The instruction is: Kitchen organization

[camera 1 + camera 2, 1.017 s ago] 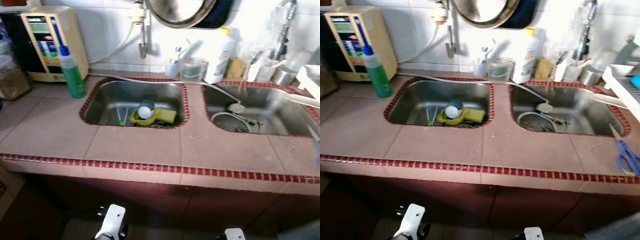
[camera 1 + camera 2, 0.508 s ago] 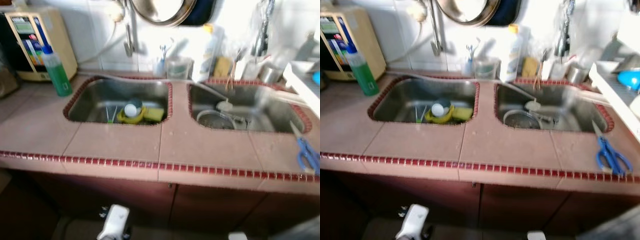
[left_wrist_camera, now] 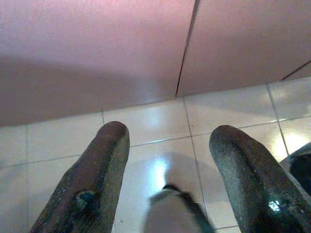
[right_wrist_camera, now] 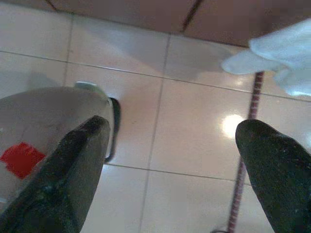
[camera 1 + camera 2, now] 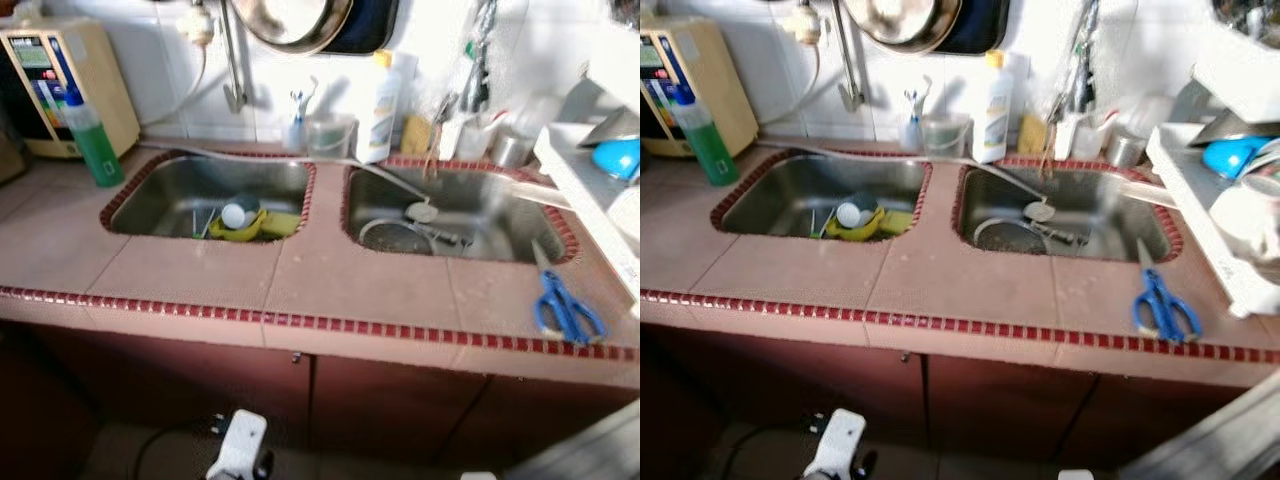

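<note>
A tiled kitchen counter (image 5: 330, 290) edged in red mosaic runs in front of the robot, with two steel basins sunk into it. The left sink (image 5: 205, 195) holds a yellow dish (image 5: 240, 225) with a pale round object on it; the right sink (image 5: 450, 210) holds a round metal strainer (image 5: 392, 236) and a thin hose that crosses the counter's back edge. Blue-handled scissors (image 5: 563, 305) lie flat on the counter in front of the right sink's right end, near the front edge. A green bottle (image 5: 92, 140) stands beside a beige appliance (image 5: 70, 85) at the far left, and a white bottle (image 5: 378, 95) stands against the wall between the basins. A white dish rack (image 5: 1215, 220) with a blue bowl sits at the far right.

Both arms hang low, below counter height and in front of the dark red cabinet doors (image 5: 380, 400). The left gripper (image 3: 167, 145) points down at the pale floor tiles (image 3: 146, 126), its two black fingers spread moderately apart and empty. The right gripper (image 4: 170, 150) also points at the floor, fingers wide apart with nothing between them, above a grey lidded bin (image 4: 43, 121) bearing a red mark.
</note>
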{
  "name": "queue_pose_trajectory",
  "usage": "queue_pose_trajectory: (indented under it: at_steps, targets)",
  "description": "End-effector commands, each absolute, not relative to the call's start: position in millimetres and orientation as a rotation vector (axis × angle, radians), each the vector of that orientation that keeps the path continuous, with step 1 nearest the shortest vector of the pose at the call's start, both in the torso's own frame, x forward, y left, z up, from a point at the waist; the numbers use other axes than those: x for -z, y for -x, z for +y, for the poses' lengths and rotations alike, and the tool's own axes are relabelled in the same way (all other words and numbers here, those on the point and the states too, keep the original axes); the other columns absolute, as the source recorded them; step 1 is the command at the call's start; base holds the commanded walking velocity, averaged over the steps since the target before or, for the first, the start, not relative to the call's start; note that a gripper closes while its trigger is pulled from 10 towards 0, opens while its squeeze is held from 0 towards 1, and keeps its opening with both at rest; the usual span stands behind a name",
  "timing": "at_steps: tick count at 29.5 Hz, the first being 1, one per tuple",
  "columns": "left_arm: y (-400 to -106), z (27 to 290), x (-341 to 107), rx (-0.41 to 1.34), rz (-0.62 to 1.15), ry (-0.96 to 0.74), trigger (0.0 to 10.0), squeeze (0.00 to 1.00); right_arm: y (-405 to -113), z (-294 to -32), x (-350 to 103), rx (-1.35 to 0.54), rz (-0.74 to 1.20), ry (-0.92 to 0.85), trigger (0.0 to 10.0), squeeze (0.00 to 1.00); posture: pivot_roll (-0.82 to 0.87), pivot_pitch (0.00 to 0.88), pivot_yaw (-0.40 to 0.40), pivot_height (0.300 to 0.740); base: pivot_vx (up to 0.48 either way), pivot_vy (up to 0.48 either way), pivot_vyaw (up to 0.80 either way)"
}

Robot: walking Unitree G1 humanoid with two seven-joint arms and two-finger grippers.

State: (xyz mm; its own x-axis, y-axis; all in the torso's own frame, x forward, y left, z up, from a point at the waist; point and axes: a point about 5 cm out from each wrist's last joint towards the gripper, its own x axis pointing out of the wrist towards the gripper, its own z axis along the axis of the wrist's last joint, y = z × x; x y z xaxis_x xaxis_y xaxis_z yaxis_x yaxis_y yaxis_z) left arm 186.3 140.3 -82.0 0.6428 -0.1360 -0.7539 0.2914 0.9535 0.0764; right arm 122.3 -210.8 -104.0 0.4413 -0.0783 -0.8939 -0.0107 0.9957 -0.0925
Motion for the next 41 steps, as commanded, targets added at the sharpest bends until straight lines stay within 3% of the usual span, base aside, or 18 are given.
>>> queue_pose_trajectory:
  at_steps: [1, 12, 21, 35, 41]
  targets:
    - [-185.3, 148.9, 82.6, 0.230, 0.848, -0.217, 10.0, 0.00, -123.9, -204.8, 104.6, 0.034, 1.115, 0.078, 10.0, 0.00, -0.10, 0.000, 0.023, 0.712, 0.000, -0.386, 0.00]
    - [-186.8, 149.0, 82.0, 0.238, 0.850, -0.224, 10.0, 0.00, -123.4, -204.9, 104.7, 0.045, 1.113, 0.065, 10.0, 0.00, -0.11, 0.000, 0.032, 0.712, 0.000, -0.382, 0.00]
    - [-188.4, 148.8, 81.4, 0.235, 0.852, -0.214, 10.0, 0.00, -123.4, -206.6, 104.5, 0.059, 1.115, 0.057, 10.0, 0.00, -0.13, 0.000, 0.046, 0.712, 0.000, 0.000, 0.00]
    - [-191.1, 147.7, 80.3, 0.252, 0.852, -0.222, 10.0, 0.00, -123.1, -205.2, 104.9, 0.072, 1.114, 0.042, 10.0, 0.00, -0.13, 0.000, 0.056, 0.707, 0.000, 0.000, -0.55]
    - [-189.0, 149.6, 81.3, 0.254, 0.858, -0.234, 10.0, 0.00, -123.3, -204.1, 104.9, 0.062, 1.110, 0.047, 10.0, 0.00, -0.12, 0.000, 0.050, 0.703, 0.000, 0.000, 0.00]
